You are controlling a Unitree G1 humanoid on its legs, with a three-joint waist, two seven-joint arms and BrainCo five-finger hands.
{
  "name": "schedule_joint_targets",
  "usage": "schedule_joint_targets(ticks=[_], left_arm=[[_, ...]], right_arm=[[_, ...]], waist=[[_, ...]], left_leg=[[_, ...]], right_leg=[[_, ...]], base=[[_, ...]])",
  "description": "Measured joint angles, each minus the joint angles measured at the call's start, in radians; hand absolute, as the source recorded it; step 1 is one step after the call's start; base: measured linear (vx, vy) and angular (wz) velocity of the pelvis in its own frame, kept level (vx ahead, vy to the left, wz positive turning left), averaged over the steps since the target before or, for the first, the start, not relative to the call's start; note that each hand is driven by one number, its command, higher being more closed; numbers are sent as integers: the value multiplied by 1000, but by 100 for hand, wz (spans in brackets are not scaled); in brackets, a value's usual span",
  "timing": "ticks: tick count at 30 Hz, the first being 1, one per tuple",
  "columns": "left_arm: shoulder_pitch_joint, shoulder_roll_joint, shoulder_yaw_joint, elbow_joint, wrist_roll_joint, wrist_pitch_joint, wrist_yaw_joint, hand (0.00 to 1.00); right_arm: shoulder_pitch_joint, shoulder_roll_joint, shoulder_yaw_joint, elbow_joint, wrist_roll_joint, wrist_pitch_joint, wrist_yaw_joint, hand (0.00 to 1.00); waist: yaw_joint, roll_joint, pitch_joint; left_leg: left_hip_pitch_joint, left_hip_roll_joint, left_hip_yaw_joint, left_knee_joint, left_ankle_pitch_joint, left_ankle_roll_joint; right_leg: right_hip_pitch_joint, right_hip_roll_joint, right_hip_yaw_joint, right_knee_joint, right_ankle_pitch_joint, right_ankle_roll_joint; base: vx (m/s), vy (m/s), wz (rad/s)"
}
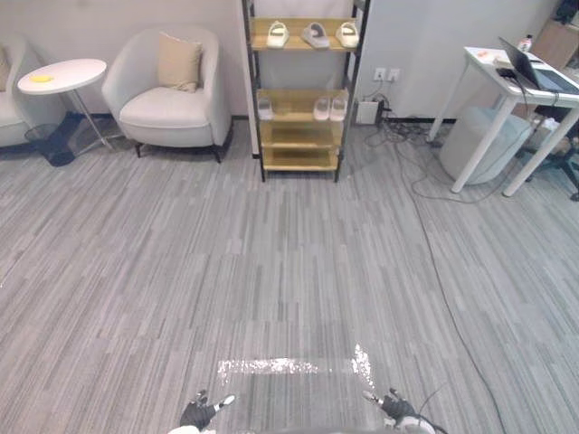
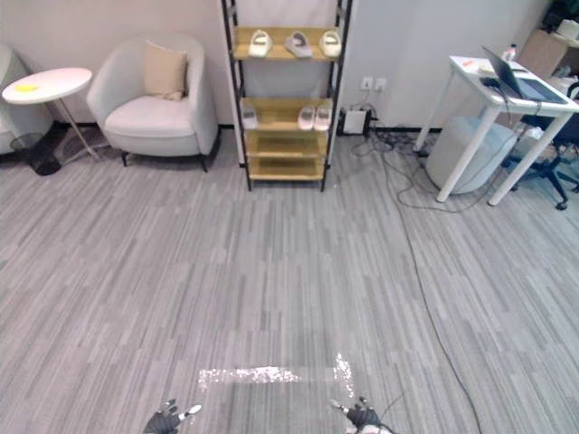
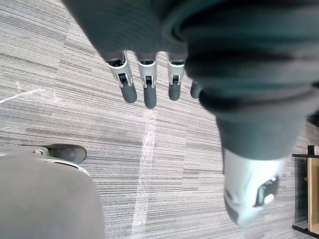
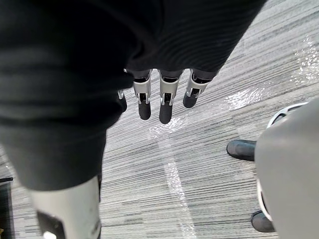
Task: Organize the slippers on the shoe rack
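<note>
The left robot hand (image 1: 197, 414) and right robot hand (image 1: 395, 406) are seen with fingers straight and apart, nothing grasped. The slippers (image 1: 315, 34) lie far ahead of both, on the shoe rack (image 1: 298, 137). Should the rack be approached off-line, its frame could be struck and slippers knocked down.

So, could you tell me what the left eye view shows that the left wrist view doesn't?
The left eye view adds slippers on the shoe rack's top two shelves, the armchair and the right hand. The left wrist view adds the left hand's fingers up close, straight and holding nothing. Both show that hand and the grey carpet.
</note>
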Motion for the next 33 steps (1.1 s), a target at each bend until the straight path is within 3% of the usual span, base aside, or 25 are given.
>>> schedule_joint_targets(ticks=[13,18,20,22,24,26,29,30,32,33], left_arm=[[-22,21,0,-1,0,1,1,0],[-50,30,-1,-3,0,1,15,0],[-47,18,-1,-5,-1,1,17,0],[-43,4,0,-4,-1,2,19,0],[-44,3,0,-6,-4,0,23,0],[-46,6,1,-6,-4,0,23,0],[-42,-3,3,-6,-5,1,24,0],[-37,-4,6,-3,-5,1,28,0],[-35,7,23,-3,-5,1,31,0],[-37,18,24,-2,-4,3,34,0]], right_arm=[[-18,11,7,0,-26,0,-2,0],[-27,8,7,3,-26,-2,-12,0],[-30,-13,12,2,-25,-5,-13,0],[-39,-30,20,0,-21,-7,-15,0],[-39,-38,19,-3,-17,-7,-23,0],[-39,-37,19,-4,-18,-7,-32,0],[-37,-36,24,-4,-19,-7,-35,0],[-38,-34,41,-3,-20,-7,-36,0],[-35,-19,46,-2,-27,-7,-32,0],[-37,-6,47,-2,-28,-6,-31,0]], waist=[[-4,-21,42],[-3,-26,62],[2,-3,77],[5,31,90],[8,31,95],[13,24,99],[29,31,96],[42,26,97],[54,-2,87],[59,-24,82]], left_leg=[[-27,-5,0,18,3,-1],[-258,31,98,453,-84,-33],[-368,97,149,716,-81,-29],[-440,146,146,864,-118,7],[-493,152,133,798,-145,1],[-494,122,111,598,-137,-7],[-477,86,43,306,-54,-48],[-483,77,47,334,-3,-22],[-494,39,55,408,-27,19],[-481,14,64,433,-74,45]], right_leg=[[-11,-6,-18,0,-1,-1],[-37,-25,-30,-1,-24,-15],[-30,-18,5,28,-47,-18],[-22,-10,30,46,-59,-21],[-25,-32,58,50,-66,-12],[-24,-66,76,53,-78,7],[-35,-102,109,59,-112,62],[-30,-116,128,68,-127,86],[-12,-159,137,115,-158,125],[-66,-202,157,287,-204,143]], base=[[-6,1,2],[-41,-8,14],[-38,28,-34],[49,106,-45],[113,131,-42],[244,213,-31],[274,261,-31],[365,325,-40],[501,294,-20],[561,270,-10]])
